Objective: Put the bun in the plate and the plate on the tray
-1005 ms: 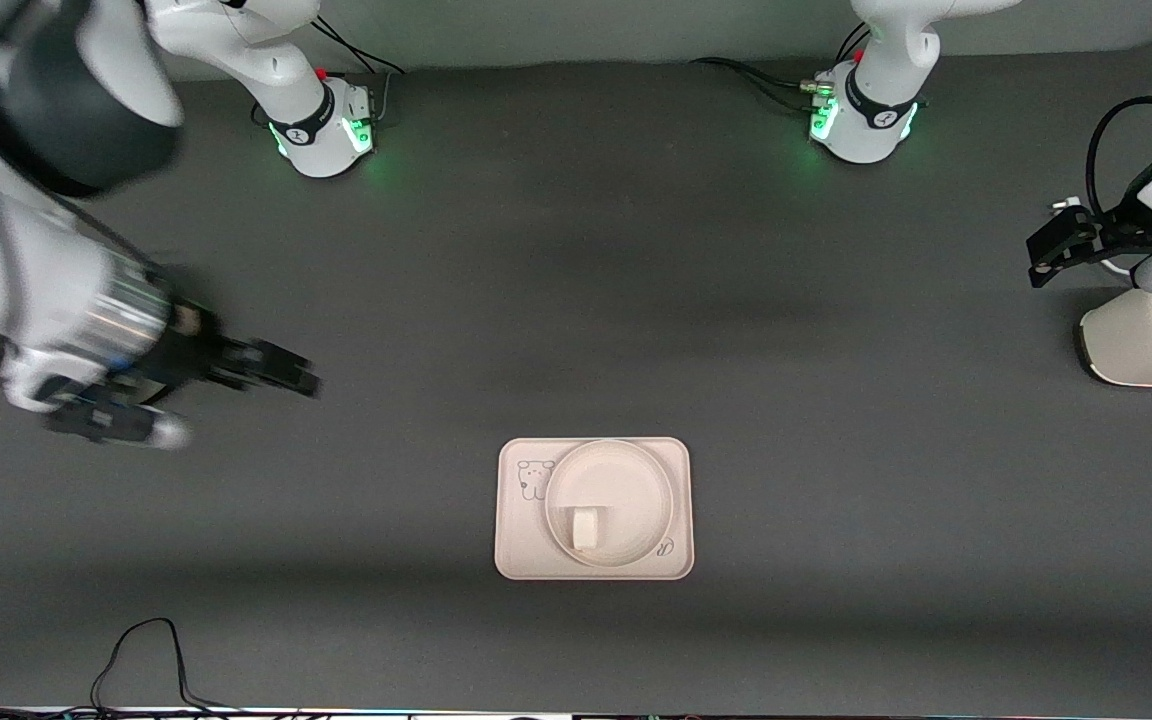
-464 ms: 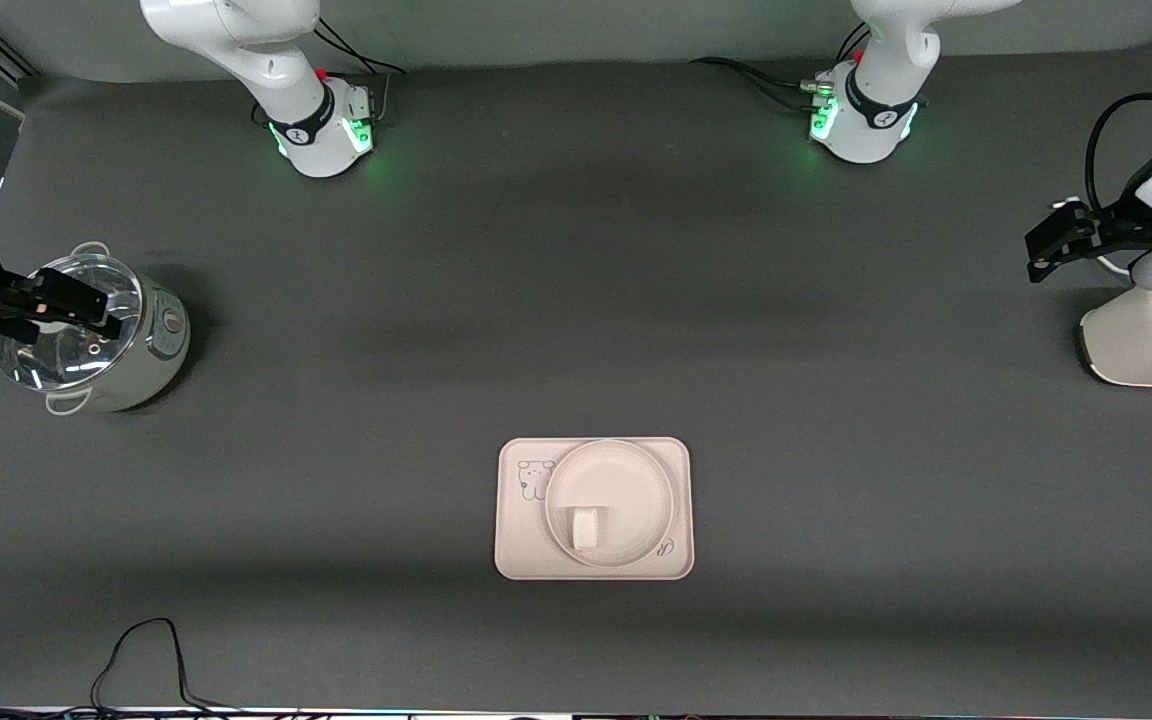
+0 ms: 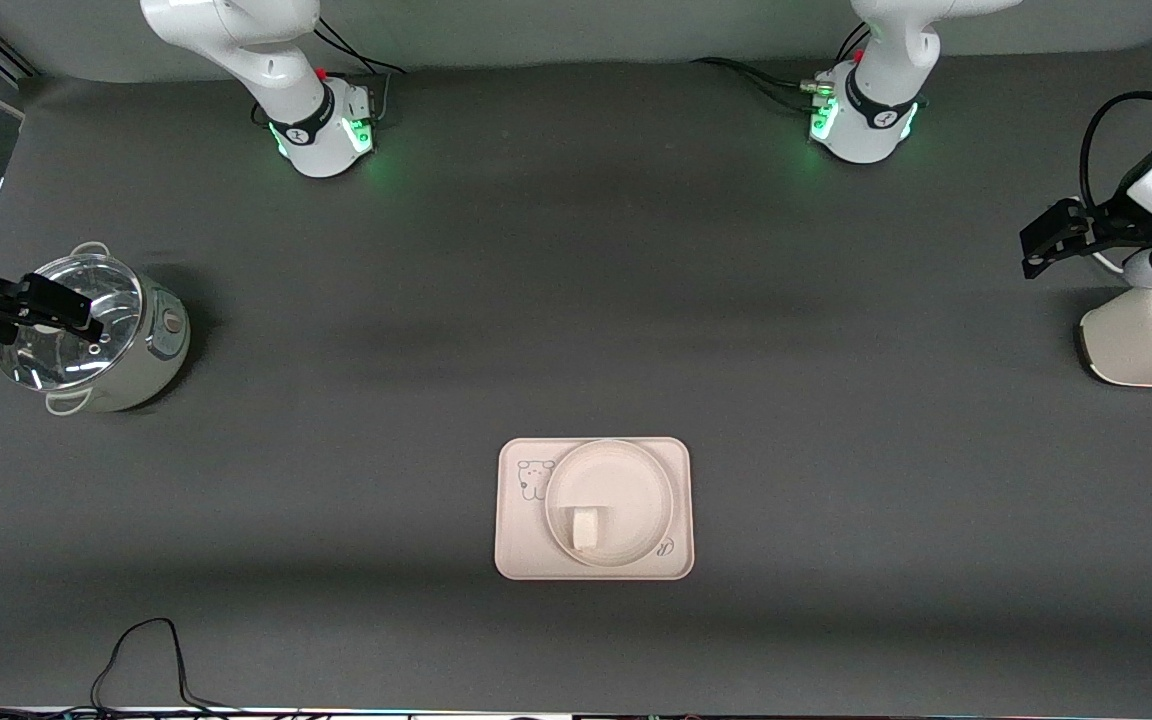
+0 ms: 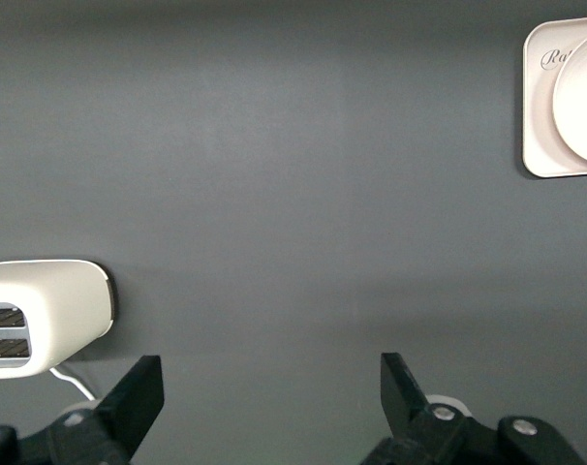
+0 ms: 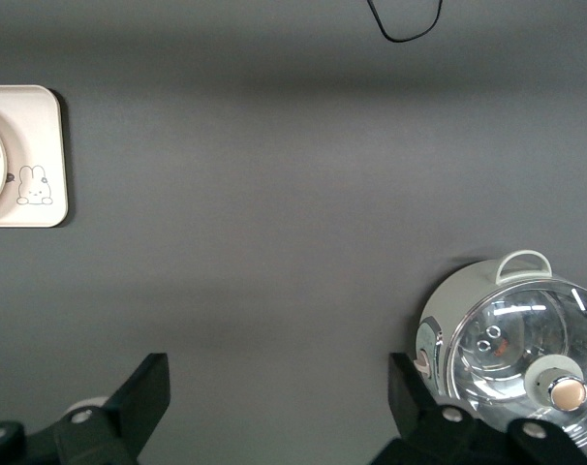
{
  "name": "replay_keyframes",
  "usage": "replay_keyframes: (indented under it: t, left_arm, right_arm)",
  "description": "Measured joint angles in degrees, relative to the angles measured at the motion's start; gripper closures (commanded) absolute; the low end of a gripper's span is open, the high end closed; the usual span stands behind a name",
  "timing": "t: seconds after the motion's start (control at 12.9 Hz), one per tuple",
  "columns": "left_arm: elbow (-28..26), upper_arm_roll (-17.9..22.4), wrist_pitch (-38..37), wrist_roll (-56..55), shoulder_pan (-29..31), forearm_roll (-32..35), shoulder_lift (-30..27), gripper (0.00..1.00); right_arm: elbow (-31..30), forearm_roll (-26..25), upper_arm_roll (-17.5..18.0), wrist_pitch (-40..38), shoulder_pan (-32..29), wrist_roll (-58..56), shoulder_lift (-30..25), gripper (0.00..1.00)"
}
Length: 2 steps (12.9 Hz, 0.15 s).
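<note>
Bun (image 3: 584, 527) sat in plate (image 3: 609, 503) on tray (image 3: 594, 508). Left end effector (image 3: 1048, 240) w/ fingers spread over toaster (image 3: 1146, 340); right end effector (image 3: 46, 308) spread over pot (image 3: 96, 345).

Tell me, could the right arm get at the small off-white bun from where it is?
Probably yes: the bun lies uncovered in the round plate, and nothing stands between it and the open right gripper over the pot.

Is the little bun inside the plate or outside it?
Inside. The bun sits in the plate, near the rim closest to the front camera, and the plate rests on the tray.
</note>
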Motion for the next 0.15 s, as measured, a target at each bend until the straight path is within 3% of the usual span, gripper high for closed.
replay_keyframes:
  t: [0.15]
  left_arm:
    - [0.00,0.01,0.00,0.00,0.00,0.00,0.00,0.00]
  right_arm:
    - [0.00,-0.35,0.00,0.00,0.00,0.00,0.00,0.00]
